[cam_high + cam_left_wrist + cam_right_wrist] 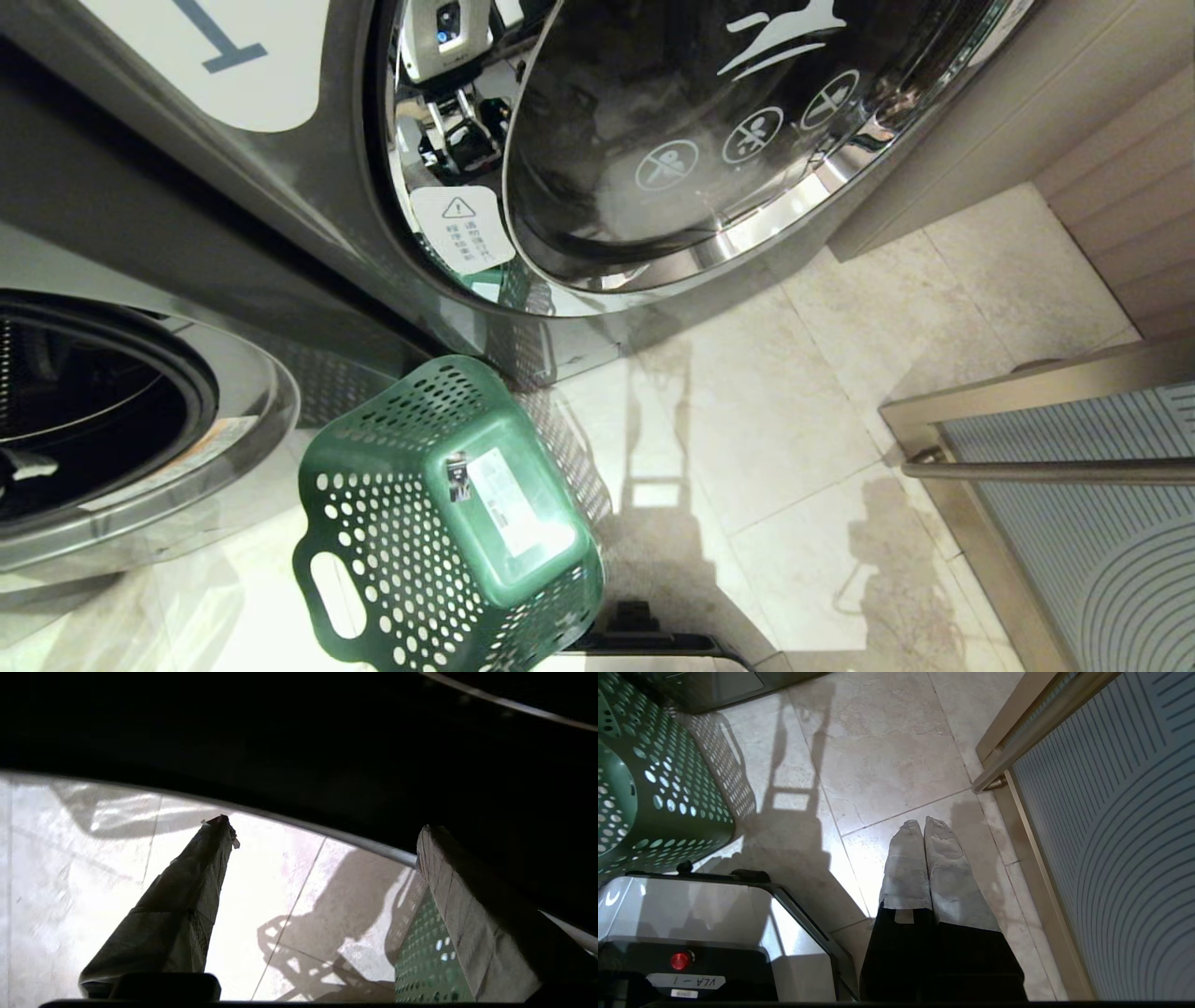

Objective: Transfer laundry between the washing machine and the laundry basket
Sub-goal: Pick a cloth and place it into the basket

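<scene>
The dark green laundry basket (411, 523) is upright on the tiled floor with its stickered base visible inside; it also shows as the basket (658, 765). The washing machine (233, 392) at the left shows its dark open drum. No laundry is in view. My left gripper (322, 826) is open and empty, its wrapped fingers (187, 896) spread wide beneath a dark curved rim, with the basket's wall (420, 956) beside one finger. My right gripper (923, 822) hangs shut over bare floor, parked beside my base.
A second machine marked "1" (224, 47) sits at the top left, with a round chrome-rimmed glass door (700, 140) beside it. A framed glass panel with a metal bar (1046, 471) stands to the right. My base (691, 914) is just behind the basket.
</scene>
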You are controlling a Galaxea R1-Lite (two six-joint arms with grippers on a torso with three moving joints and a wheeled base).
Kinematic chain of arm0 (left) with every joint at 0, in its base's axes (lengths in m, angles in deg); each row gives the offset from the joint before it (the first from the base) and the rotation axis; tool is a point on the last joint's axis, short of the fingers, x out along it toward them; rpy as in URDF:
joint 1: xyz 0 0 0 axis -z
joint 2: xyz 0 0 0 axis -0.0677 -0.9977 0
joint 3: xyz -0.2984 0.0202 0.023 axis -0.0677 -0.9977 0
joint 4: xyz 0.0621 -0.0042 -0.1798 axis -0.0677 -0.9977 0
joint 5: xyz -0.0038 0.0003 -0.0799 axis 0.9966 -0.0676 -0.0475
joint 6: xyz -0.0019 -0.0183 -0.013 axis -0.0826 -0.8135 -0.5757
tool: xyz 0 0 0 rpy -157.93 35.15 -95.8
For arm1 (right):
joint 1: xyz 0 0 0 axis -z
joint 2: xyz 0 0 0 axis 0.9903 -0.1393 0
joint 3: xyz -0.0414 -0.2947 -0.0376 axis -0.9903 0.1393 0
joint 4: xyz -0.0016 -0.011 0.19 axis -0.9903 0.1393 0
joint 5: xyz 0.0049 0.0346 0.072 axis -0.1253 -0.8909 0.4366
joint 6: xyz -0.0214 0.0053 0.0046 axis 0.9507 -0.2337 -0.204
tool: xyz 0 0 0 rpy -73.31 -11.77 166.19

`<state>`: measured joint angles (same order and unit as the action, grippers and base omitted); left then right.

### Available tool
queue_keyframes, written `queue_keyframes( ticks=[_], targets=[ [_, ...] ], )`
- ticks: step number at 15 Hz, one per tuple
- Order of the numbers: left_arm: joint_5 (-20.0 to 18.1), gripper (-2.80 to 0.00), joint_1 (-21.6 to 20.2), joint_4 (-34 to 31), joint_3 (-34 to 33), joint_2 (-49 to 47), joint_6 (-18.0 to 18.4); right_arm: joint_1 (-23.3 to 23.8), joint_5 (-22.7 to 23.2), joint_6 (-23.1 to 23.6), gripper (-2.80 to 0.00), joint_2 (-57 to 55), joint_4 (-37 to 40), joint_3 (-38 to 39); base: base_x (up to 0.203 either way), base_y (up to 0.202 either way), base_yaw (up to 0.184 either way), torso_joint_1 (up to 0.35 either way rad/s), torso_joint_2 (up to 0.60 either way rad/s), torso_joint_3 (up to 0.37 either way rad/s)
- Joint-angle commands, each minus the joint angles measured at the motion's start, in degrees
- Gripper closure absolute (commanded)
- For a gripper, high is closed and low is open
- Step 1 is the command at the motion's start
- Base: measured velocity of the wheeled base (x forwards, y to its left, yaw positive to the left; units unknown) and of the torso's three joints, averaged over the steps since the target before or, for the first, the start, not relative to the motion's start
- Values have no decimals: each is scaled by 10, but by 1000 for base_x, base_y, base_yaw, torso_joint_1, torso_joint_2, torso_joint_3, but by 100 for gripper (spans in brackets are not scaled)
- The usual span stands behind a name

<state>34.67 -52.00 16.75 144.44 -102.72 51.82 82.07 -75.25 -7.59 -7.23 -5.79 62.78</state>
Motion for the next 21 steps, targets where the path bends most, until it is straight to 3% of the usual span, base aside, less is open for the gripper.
queue_keyframes(
  ticks=[1, 3, 6, 9, 15, 21],
  targets=[
    [-27, -280, 0, 16, 13, -19, 1, 0, 0, 1, 0, 0, 0, 0, 0, 0, 0, 0, 0, 0],
    [-39, -280, 0, 21, 44, -41, 4, 0, 0, 1, 0, 0, 0, 0, 0, 0, 0, 0, 0, 0],
    [-48, -280, 0, 48, 64, -78, 37, 0, 0, 0, 0, 0, 0, 0, 0, 0, 0, 0, 0, 0],
    [-85, -280, 0, 95, 75, -98, 40, 0, 0, 0, 0, 0, 0, 0, 0, 0, 0, 0, 0, 0],
    [-118, -280, 1, 175, 124, -149, 44, 0, 0, 0, 0, 0, 0, 0, 0, 0, 0, 0, 0, 0],
    [-122, -280, 21, 240, 191, -207, 46, 0, 0, 0, 0, 0, 0, 0, 0, 0, 0, 0, 0, 0]
  ],
)
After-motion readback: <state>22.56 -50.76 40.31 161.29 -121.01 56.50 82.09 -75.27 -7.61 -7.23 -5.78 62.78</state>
